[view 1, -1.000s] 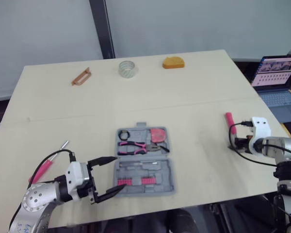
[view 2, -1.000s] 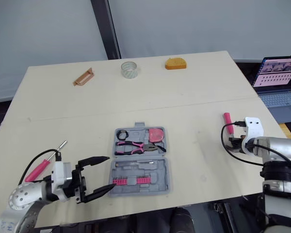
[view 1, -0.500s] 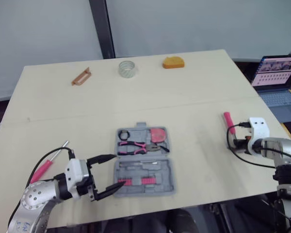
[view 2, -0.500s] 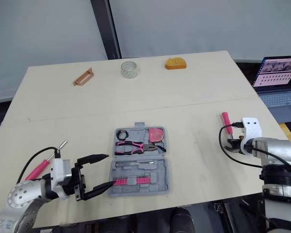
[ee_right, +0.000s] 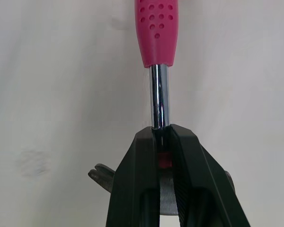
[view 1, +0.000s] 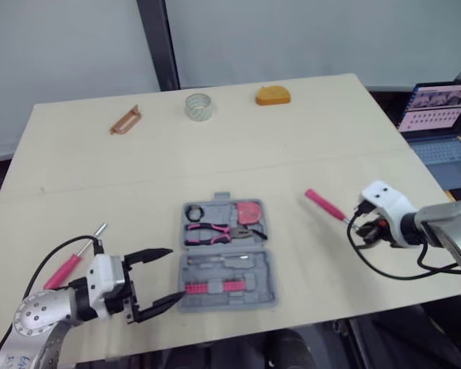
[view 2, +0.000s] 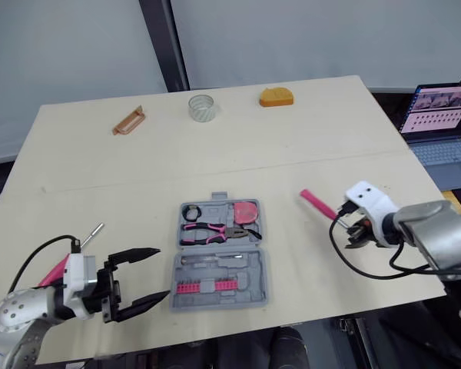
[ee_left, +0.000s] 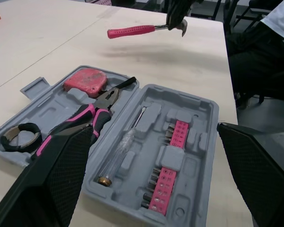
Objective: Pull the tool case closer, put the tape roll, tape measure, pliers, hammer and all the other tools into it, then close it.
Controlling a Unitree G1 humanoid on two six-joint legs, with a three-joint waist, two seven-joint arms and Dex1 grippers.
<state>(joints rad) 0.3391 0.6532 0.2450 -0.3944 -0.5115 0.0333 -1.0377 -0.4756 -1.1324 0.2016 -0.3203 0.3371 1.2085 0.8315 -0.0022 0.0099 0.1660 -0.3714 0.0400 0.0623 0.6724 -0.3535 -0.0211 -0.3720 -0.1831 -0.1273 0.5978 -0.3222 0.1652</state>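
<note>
Clamps right tool [ee_right: 159, 135] on smooth chrome shaft of hammer [view 1: 323, 204], dimpled pink grip pointing left toward open grey moulded case [view 1: 265, 281] at near middle of desk [view 1: 292, 138]; holds left tool [view 1: 175, 274] agape left of case.

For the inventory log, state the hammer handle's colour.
The hammer handle is pink, clearest in right wrist view.

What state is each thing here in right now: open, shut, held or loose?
Tool case: open, flat on the table.
Hammer: held above the table.
Right gripper: fingers shut on the hammer's shaft.
Left gripper: fingers open, empty.
Tape roll: loose in the case.
Laptop: open, screen lit.
</note>
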